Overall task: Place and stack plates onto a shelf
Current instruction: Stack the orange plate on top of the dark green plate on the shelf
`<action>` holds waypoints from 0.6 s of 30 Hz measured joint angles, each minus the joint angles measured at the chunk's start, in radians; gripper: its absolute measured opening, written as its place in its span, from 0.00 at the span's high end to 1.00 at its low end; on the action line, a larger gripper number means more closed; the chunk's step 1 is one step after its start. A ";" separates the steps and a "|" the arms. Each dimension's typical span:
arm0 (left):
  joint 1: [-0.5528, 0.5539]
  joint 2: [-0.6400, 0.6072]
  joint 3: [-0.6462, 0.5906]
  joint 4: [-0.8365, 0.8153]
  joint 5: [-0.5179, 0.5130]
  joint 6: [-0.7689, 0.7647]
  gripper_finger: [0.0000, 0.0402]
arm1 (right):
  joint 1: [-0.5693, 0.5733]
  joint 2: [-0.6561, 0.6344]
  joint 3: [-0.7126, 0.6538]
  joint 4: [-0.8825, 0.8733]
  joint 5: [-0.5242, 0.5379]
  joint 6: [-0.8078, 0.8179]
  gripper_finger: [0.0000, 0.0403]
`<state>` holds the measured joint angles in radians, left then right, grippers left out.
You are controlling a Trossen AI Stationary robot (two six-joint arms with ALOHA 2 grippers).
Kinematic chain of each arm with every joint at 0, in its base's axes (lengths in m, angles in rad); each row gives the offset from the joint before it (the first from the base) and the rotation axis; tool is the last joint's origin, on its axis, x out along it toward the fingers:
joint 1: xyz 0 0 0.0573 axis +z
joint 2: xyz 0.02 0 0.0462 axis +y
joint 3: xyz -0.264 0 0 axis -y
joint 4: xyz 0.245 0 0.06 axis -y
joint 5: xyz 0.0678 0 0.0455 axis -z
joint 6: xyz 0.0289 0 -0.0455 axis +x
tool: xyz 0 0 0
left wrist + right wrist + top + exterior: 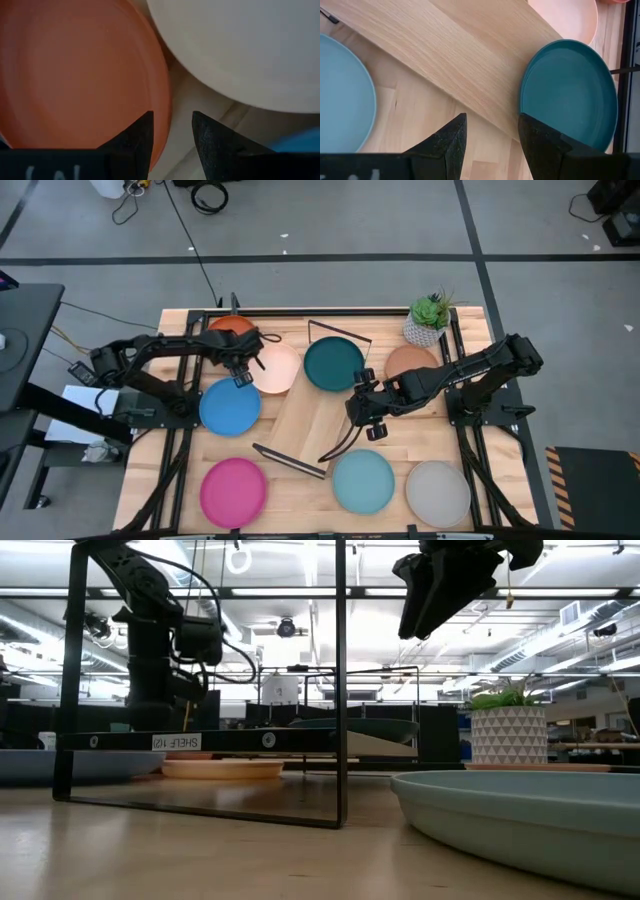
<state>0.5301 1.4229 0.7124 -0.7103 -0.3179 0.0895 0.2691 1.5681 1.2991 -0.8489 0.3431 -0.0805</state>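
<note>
My left gripper (243, 367) is open above the table's far left part. Its fingers (135, 140) stand on either side of the orange plate's (75, 75) near rim; the cream plate (240, 50) and blue plate (229, 407) lie beside it. My right gripper (368, 415) is open, raised high (450, 580) over the right edge of the shelf (460, 55), whose board lies slantwise across the table's middle. The dark teal plate (334, 363) rests on the shelf's far end. Flat on the table lie the terracotta (411, 363), pink (233, 492), light blue (363, 481) and grey (437, 493) plates.
A potted plant (430, 320) stands at the far right corner, next to the terracotta plate. The shelf's black wire frames rise at its far end (340, 330) and near end (290, 460). Bare wood shows between the shelf and the light blue plate (420, 125).
</note>
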 joint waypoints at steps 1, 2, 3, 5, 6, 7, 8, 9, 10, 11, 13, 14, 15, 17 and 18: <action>0.000 0.009 0.000 0.002 -0.007 0.000 0.65 | 0.000 0.000 0.000 0.002 0.000 0.000 0.55; 0.000 0.021 0.000 0.009 -0.017 0.000 0.65 | 0.000 0.000 0.000 0.004 0.000 0.000 0.55; 0.001 0.036 0.000 0.020 -0.023 0.000 0.65 | 0.000 0.000 0.000 0.004 0.000 -0.001 0.55; 0.001 0.063 0.000 0.040 -0.036 0.000 0.65 | 0.000 0.000 0.000 0.004 -0.002 -0.001 0.55; 0.000 0.074 0.000 0.050 -0.049 0.000 0.65 | 0.000 0.000 0.000 0.004 -0.002 -0.001 0.55; 0.000 0.084 0.000 0.060 -0.060 0.000 0.65 | 0.000 0.000 0.000 0.004 -0.002 -0.001 0.55; 0.001 0.092 0.000 0.064 -0.068 0.000 0.65 | 0.000 0.000 0.000 0.004 -0.003 -0.001 0.55; 0.001 0.099 0.000 0.066 -0.071 0.000 0.65 | 0.000 0.000 0.000 0.004 -0.004 -0.001 0.55; 0.001 0.108 0.000 0.072 -0.070 0.001 0.65 | 0.000 0.000 0.000 0.004 -0.004 -0.001 0.55; 0.001 0.114 0.000 0.074 -0.071 0.002 0.65 | 0.000 0.000 0.000 0.004 -0.004 -0.002 0.55; 0.001 0.127 0.000 0.070 -0.068 0.007 0.66 | 0.000 0.000 0.000 0.004 -0.004 -0.006 0.55; 0.000 0.133 0.000 0.070 -0.063 0.008 0.68 | 0.000 0.000 0.000 0.004 -0.004 -0.005 0.55; 0.000 0.138 0.001 0.071 -0.061 0.008 0.70 | 0.000 0.000 0.000 0.004 -0.004 -0.005 0.55; 0.000 0.142 0.001 0.071 -0.058 0.009 0.77 | 0.000 0.000 0.000 0.005 -0.004 -0.002 0.55; 0.000 0.142 0.001 0.070 -0.056 0.009 0.82 | 0.000 0.000 0.000 0.005 -0.004 -0.002 0.55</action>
<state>0.5301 1.5650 0.7136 -0.6399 -0.3734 0.0982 0.2691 1.5681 1.2991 -0.8440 0.3393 -0.0822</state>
